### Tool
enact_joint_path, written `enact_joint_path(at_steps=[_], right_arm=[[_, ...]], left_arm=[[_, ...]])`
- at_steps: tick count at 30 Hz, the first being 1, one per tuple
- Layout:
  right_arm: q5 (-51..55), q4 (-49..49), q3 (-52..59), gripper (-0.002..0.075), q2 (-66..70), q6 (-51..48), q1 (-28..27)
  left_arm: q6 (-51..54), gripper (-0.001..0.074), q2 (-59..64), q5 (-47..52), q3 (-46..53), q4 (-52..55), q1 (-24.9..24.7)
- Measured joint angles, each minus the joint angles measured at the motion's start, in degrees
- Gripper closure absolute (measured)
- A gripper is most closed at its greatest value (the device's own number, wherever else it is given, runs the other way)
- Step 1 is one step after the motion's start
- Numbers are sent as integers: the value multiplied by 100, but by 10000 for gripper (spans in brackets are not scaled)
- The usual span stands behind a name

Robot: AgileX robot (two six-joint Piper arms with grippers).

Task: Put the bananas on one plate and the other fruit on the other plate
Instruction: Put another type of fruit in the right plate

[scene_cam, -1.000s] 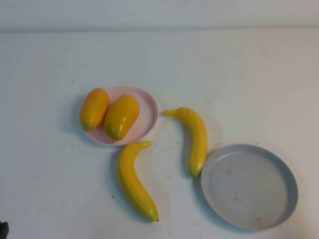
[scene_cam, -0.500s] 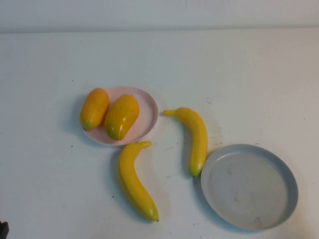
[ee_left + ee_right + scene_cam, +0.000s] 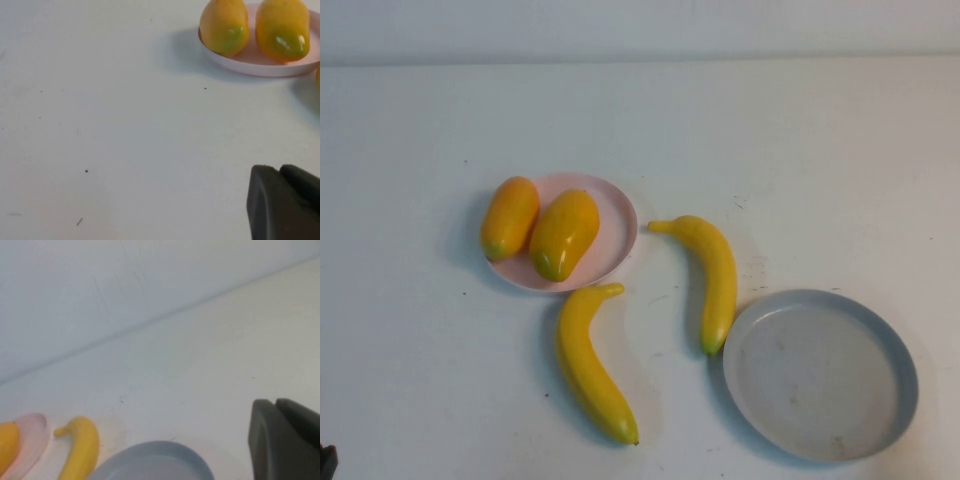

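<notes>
Between the two plates lie the bananas: one (image 3: 711, 280) runs near-to-far with its near tip just beside the grey plate (image 3: 898, 385), the other (image 3: 588, 364) lies below the pink plate (image 3: 621, 226), where both mangoes (image 3: 563, 233) already sit. We judge the right arm nearer the grey-side banana. Only a dark corner of the left gripper (image 3: 284, 204) and the right gripper (image 3: 285, 440) shows; their jaws are shut and empty.
</notes>
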Motion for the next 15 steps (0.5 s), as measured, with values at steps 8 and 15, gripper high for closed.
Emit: enact_joint_path(at_steps=[8,15], right_arm=[[-127,935,-72,743,0,0,0],[2084,905,-1694,743,868,0,0]], left_arm=[[0,733,0,0,0,0,0],[0,733,0,0,0,0,0]])
